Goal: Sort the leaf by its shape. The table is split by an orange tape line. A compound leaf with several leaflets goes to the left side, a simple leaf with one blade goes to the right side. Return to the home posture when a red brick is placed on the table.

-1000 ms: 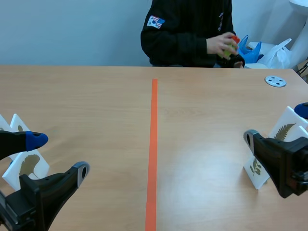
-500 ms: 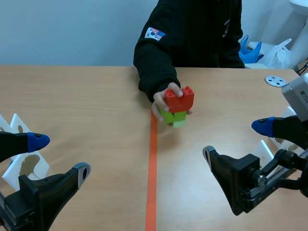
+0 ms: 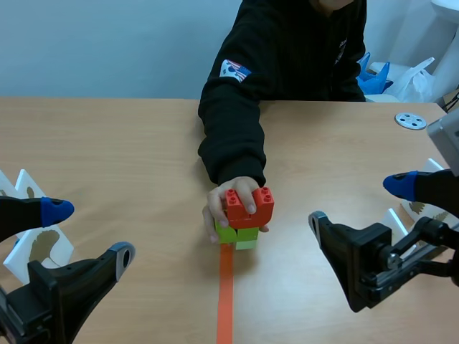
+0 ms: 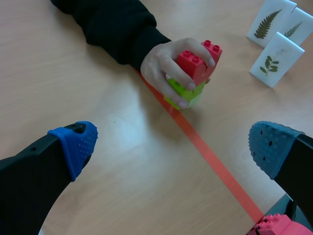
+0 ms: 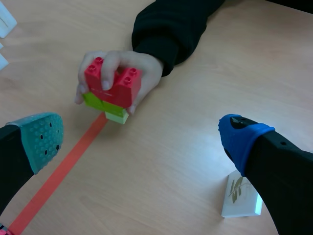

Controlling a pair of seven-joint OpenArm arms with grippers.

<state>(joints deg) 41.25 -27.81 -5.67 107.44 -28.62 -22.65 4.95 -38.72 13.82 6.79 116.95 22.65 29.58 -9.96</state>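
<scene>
A person's hand (image 3: 228,208) sets a red brick (image 3: 249,207) stacked on green bricks (image 3: 237,235) down on the orange tape line (image 3: 225,301). My left gripper (image 3: 86,233) is open, low at the left. My right gripper (image 3: 358,204) is open at the right, nothing between its fingers. In the left wrist view the red brick (image 4: 200,61) and the hand (image 4: 164,68) lie ahead of my open left gripper (image 4: 171,147). The right wrist view shows the red brick (image 5: 115,81) ahead of my open right gripper (image 5: 142,139).
White leaf cards (image 3: 41,245) stand behind my left gripper, and others (image 3: 430,172) stand behind my right one. Three cards (image 4: 274,66) show beyond the brick in the left wrist view. One card (image 5: 242,196) lies beside my right finger. A round metal disc (image 3: 410,120) sits far right.
The person's hand brought the red-and-green brick stack from off the table down along the tape line toward me. My right gripper swung in from the right edge. My left gripper stayed put.
</scene>
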